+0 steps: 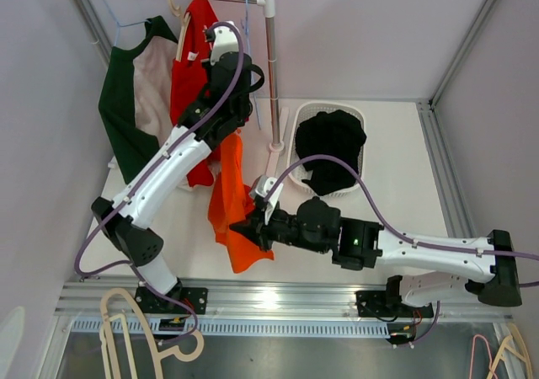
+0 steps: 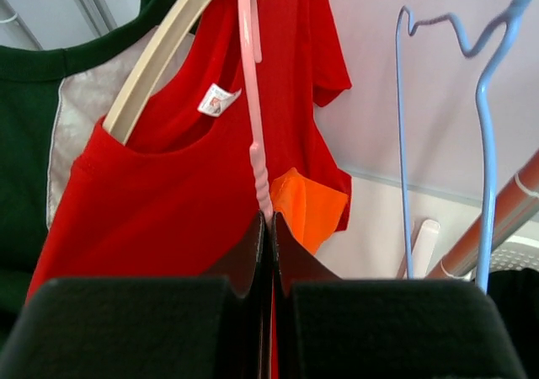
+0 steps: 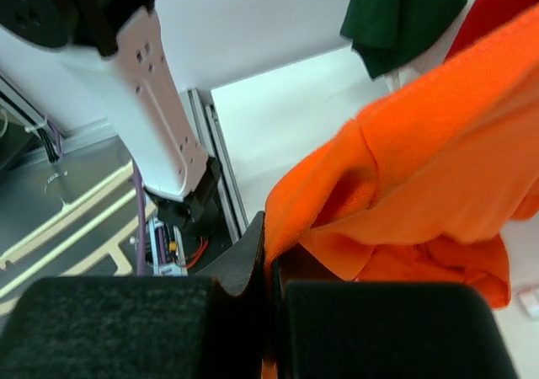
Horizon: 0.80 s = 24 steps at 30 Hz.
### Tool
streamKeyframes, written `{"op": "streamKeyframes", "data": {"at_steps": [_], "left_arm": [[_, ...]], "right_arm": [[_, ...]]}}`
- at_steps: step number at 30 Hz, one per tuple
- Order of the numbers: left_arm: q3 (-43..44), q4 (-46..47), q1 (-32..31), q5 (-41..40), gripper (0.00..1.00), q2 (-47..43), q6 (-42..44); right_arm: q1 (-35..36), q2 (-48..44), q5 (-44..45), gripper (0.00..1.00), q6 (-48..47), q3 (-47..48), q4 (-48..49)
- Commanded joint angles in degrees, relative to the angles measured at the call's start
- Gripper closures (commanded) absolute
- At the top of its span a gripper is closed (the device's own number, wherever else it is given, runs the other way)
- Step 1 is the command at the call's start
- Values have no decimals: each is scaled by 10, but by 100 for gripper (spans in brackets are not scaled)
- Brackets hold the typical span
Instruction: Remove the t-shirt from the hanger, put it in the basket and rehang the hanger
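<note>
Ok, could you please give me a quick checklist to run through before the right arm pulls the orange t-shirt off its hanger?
1. Right gripper shut on the orange t-shirt: ok.
2. Left gripper shut on the pink hanger: ok.
3. Orange t-shirt's neck free of the pink hanger: cannot tell, the left arm hides it from above.
4. Red t-shirt sitting on its wooden hanger: ok.
5. White basket has room: cannot tell, black clothes lie in it.
</note>
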Motion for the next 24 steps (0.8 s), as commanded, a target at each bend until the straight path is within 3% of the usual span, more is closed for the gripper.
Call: {"op": "streamKeyframes", "data": {"at_steps": [1,8,13,18,24], "left_arm": [[63,17,20,12,99,7,-18],[135,-29,24,31,99,3,-5],[169,-176,6,101,99,-42,-105],[41,-225,-25,223,99,-184,-143],[-41,-272,-24,331,99,-304,-147]], "right_arm": [[30,-17,7,100,27,-29,-12],[33,-13,26,100,61,-103,34],[-18,8,33,100,49,-79,37],[-134,29,-18,100,43,-38,49],[-225,85,-76,100,51,38,19]]}}
